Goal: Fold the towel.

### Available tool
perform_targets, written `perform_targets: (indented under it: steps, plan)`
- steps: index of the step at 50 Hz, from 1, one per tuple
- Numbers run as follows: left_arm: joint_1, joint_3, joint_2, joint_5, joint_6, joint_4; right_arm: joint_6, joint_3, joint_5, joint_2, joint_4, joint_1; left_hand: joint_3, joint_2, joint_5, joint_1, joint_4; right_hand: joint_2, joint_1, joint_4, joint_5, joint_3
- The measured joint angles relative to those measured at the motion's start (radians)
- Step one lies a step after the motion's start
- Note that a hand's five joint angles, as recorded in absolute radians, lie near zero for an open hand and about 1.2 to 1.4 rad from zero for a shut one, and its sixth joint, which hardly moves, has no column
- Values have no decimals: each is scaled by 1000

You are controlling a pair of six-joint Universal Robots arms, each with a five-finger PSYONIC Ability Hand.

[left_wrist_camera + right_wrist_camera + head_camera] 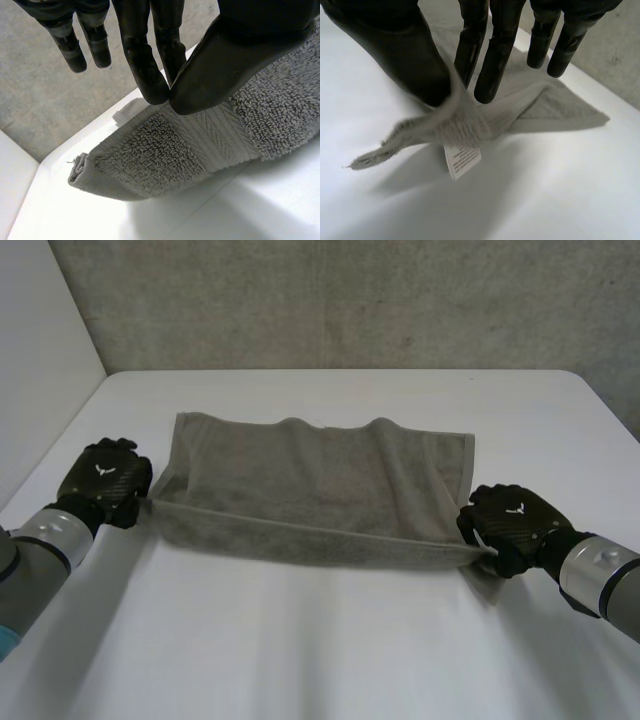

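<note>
A grey towel (320,490) lies spread across the middle of the white table (320,640). Its near edge is lifted and stretched between my two hands. My left hand (105,480) is at the near left corner. In the left wrist view its thumb (225,65) and fingers (150,75) pinch the towel's (175,155) hem. My right hand (510,515) is at the near right corner. There the towel's (465,122) corner runs up between thumb (415,65) and fingers (490,65), and a white label (462,161) hangs below it.
The table's far edge meets a grey wall (350,300). A white panel (40,370) stands along the left side. Bare tabletop lies in front of the towel between my arms.
</note>
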Motion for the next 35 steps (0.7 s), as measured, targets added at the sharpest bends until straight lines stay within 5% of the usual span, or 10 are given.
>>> perform_targets:
  steps: [14,21,35]
  plan:
    - [-4,-2,15,3,-2,-19,95,-3,82,44,-36,23,0,0,0,0,0,-186,-186,0,-194,0]
    - [9,0,33,3,-3,-20,93,-11,116,35,-42,21,0,0,0,0,0,246,269,0,270,0]
    - [26,-5,300,80,-140,-133,85,-122,5,-272,140,-14,0,3,8,3,0,254,275,0,296,0]
